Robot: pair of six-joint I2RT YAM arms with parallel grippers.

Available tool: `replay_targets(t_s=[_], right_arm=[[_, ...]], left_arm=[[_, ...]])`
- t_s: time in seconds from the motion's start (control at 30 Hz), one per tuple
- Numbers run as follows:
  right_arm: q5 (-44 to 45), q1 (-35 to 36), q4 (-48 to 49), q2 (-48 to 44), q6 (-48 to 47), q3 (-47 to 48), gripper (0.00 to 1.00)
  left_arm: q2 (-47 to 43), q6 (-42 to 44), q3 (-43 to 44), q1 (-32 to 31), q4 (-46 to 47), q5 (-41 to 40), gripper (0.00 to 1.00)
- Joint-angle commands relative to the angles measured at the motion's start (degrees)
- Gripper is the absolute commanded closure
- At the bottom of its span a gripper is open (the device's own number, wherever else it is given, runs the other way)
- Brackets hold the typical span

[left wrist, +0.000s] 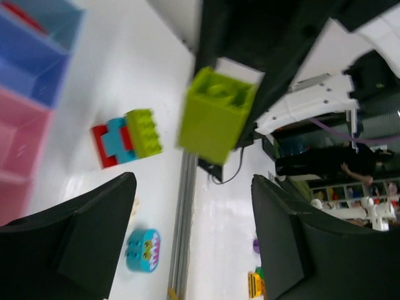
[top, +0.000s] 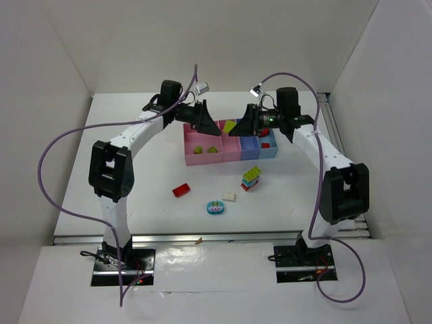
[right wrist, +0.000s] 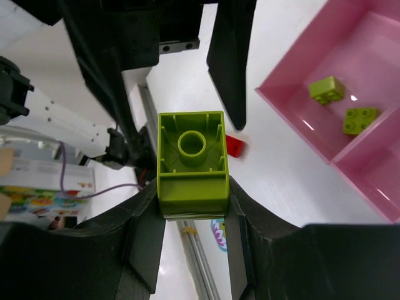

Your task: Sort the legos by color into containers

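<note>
Yellow-green plastic brick point(right wrist: 191, 159) clenched in the right hand point(right wrist: 191, 203), near the wide pink plastic bin point(top: 210, 160); left hand point(left wrist: 194, 237) released.

Blurred yellow-green brick point(left wrist: 215, 115) (left wrist view)

I read the lime lego point(right wrist: 191, 162) as smooth glossy plastic; the pink container point(right wrist: 325, 44), shiny plastic; my right gripper point(right wrist: 192, 212), matt black; the bench point(right wrist: 275, 169), smooth and glossy white.

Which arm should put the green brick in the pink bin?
Left. The right fingers clamp the green brick near the pink bin; the left fingers stand open and empty.
</note>
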Motion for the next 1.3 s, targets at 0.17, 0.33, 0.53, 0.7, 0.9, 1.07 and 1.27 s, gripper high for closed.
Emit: replay_targets(t_s=[0.17,0.33,0.53,0.7,0.9,1.07,1.27], right_arm=[[-7.3,-0.3,4.7,0.0,2.0,2.8,0.94],[-8.5,-0.3,8.2,0.0,3.9,1.2,0.94],[-9.6,0.2,7.7,0.0,3.9,1.7,0.94],[-9.6,0.2,7.1,0.0,3.4,2.3,0.94],[-9.1,0.8,6.5,0.5,3.4,2.3,0.94],[-8.6,0.8,7.1,0.5,3.4,2.3,0.94],[-8.6,1.3,7.7,1.1,3.9,2.9,0.94]], left_arm=[[-6.8,-12.9,-6.8,-1.8,26.7,9.6,0.21],[-5.1,-10.8,-4.7,-2.8,23.9,9.6,0.24],[-4.6,-10.2,-3.6,-2.8,21.0,8.3,0.24],[-3.2,-6.8,-0.4,-2.8,15.6,6.3,0.21],[-2.6,-10.8,-0.9,-2.8,20.7,6.9,0.25],[-2.6,-6.6,0.9,-2.8,15.3,5.7,0.29],[-1.6,-7.7,0.9,-2.8,15.6,6.2,0.42]])
